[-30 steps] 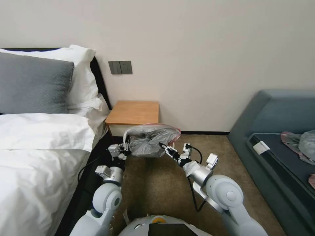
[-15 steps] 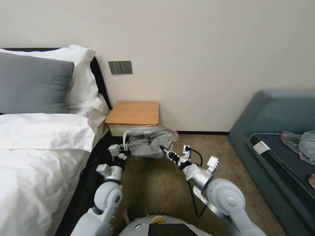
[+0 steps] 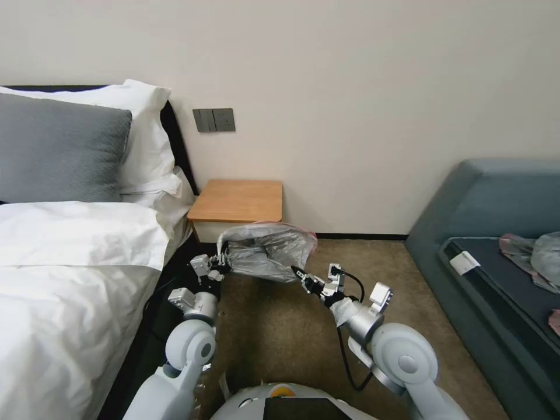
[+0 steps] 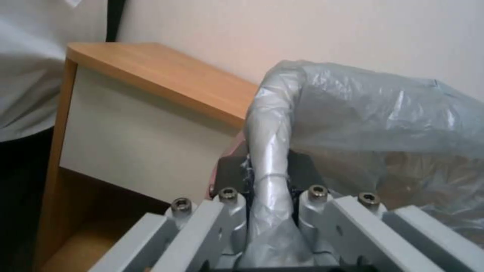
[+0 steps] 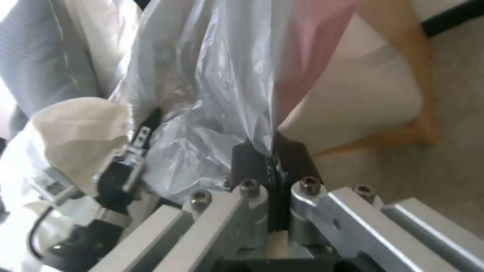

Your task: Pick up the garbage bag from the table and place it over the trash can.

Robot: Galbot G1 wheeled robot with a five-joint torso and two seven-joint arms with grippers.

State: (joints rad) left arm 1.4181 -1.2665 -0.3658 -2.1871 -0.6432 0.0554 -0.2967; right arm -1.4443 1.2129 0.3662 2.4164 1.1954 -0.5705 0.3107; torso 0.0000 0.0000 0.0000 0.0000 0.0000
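- Nearest the camera in the head view, the robot's white torso and two rounded grey-white shoulders are filling the lower edge, both arms reaching forward over the brown carpet [image 3: 280, 326].
- The right gripper [image 3: 298, 273] is pinching the near right edge of the thin translucent grey plastic garbage bag [image 3: 265, 251]; in the right wrist view its dark fingers [image 5: 272, 158] are pressed together on the film where the pinkish edge is hanging down.
- The left gripper [image 3: 220, 262] is holding the bag's left side; in the left wrist view a twisted rope of grey film [image 4: 270, 151] is running between its closed-in fingers, clamped there.
- The garbage bag is hanging stretched between the two grippers, its mouth spread open and its pink-tinted rim arching across the far side, held off the floor just in front of the table.
- In the right wrist view a beige rounded surface [image 5: 81, 128] is showing beside the film, near the left gripper [image 5: 126, 166]; whether this is the trash can cannot be told.
- Just behind the bag, the small wooden nightstand table [image 3: 239, 201] with a light-brown top and white drawer front is standing against the pale wall, its top bare.
- To the left, a white-sheeted bed [image 3: 70, 268] with a grey pillow is lying alongside; to the right, a blue-grey sofa [image 3: 496, 233] is carrying a paler plastic wad [image 3: 539, 254].
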